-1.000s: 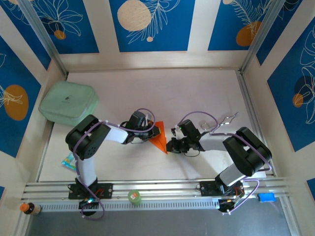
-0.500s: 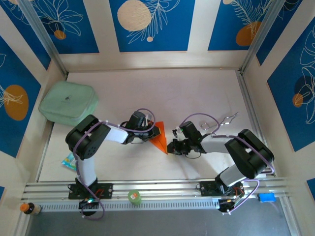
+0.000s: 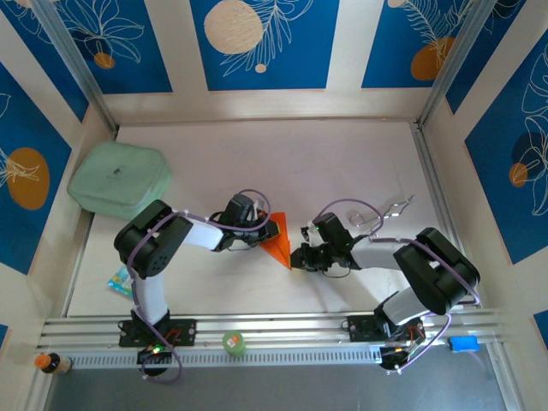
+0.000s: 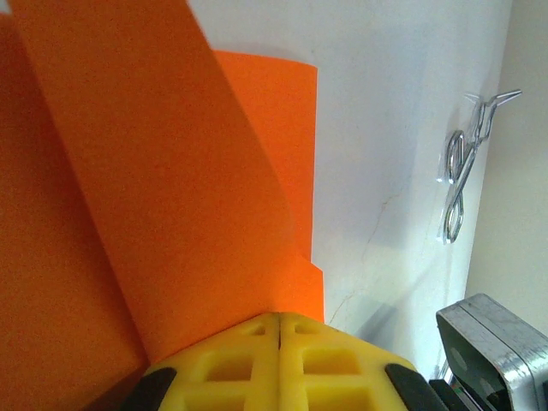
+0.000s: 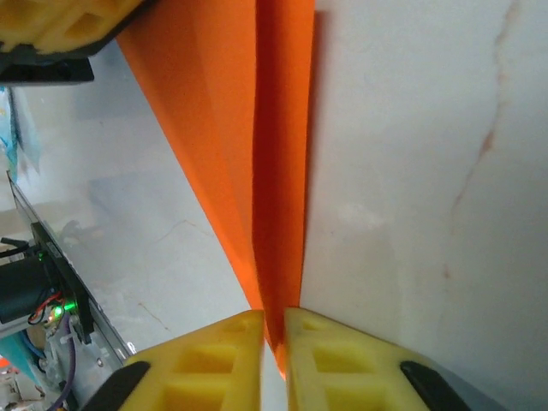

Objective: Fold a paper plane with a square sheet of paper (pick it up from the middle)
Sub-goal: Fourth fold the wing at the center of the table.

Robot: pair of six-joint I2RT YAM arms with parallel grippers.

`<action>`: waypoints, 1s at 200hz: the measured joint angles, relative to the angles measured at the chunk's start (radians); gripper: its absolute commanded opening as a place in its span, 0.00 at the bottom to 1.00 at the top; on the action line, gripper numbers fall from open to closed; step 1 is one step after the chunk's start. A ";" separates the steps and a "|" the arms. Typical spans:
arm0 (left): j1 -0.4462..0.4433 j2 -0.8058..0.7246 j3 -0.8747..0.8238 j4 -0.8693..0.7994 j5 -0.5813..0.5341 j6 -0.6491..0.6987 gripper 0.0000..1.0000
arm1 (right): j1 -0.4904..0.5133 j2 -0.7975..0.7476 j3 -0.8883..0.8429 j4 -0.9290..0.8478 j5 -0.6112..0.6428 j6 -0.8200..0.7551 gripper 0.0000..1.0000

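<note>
The orange sheet of paper (image 3: 276, 241) is a creased pointed wedge in the middle of the table, its tip toward the near side. My left gripper (image 3: 262, 233) is shut on its wide left part; in the left wrist view the yellow fingers (image 4: 240, 364) meet, with the paper (image 4: 171, 214) rising from between them. My right gripper (image 3: 296, 257) is at the pointed tip. In the right wrist view its fingers (image 5: 214, 360) stand close together with the folded paper (image 5: 278, 171) in the narrow slot. The left gripper's yellow fingers (image 5: 60, 26) show at the top left.
A pale green pad (image 3: 118, 178) lies at the far left. Metal scissors (image 3: 390, 211) lie right of centre, also in the left wrist view as scissors (image 4: 462, 184). A small green round object (image 3: 234, 343) sits on the front rail and a teal packet (image 3: 118, 281) by the left arm.
The right gripper has edged slightly toward the near right along the paper's tip, and the right arm's elbow has shifted right. The left arm and the paper have stayed put.
</note>
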 measured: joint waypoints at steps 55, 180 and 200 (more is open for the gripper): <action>0.000 0.000 -0.006 0.011 0.000 0.000 0.01 | -0.052 -0.120 0.047 -0.198 0.006 -0.016 0.15; 0.000 0.000 -0.013 0.026 0.000 0.000 0.01 | -0.006 0.228 0.329 -0.164 -0.088 -0.050 0.02; 0.000 0.000 -0.013 0.026 0.000 0.000 0.01 | -0.013 0.233 0.321 -0.150 -0.097 -0.050 0.02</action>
